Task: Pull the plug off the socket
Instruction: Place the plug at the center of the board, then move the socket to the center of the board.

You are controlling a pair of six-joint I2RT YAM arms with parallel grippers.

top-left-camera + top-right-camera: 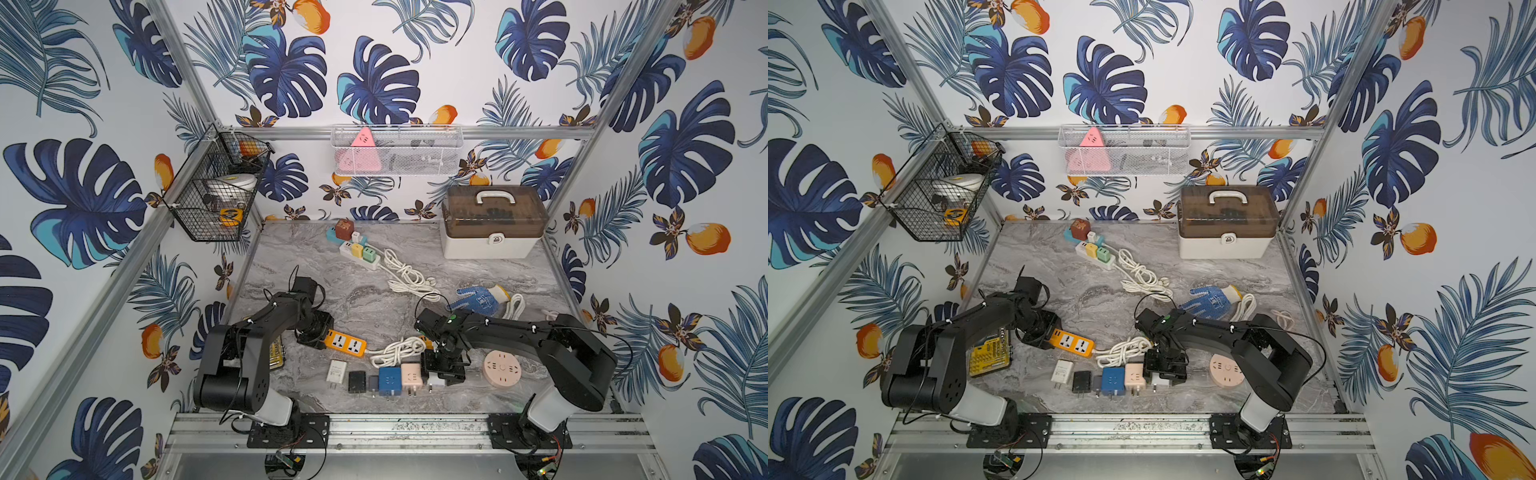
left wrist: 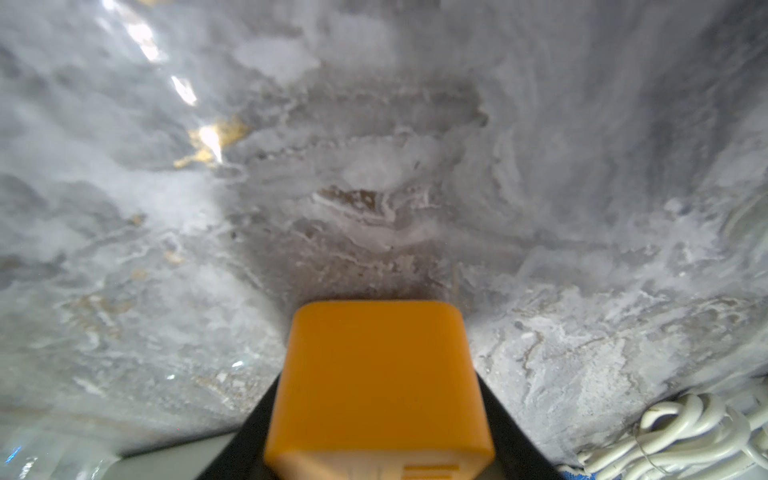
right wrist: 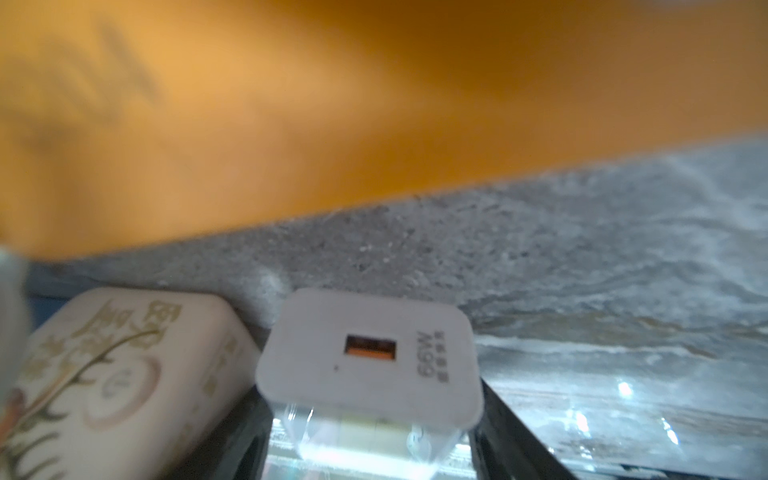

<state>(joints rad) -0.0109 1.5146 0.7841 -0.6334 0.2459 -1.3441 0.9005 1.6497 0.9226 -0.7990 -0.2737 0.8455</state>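
Up front, the white cube plug (image 1: 435,379) sits within the right gripper (image 1: 444,370), grip unclear; the left gripper (image 1: 313,332) clamps the orange socket strip (image 1: 347,343).

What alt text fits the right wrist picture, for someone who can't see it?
A white charger with an orange USB port sits on the grey marble table between the black fingers of the right gripper. A cream charger lies close beside it, and a blurred orange power strip looms large behind them.
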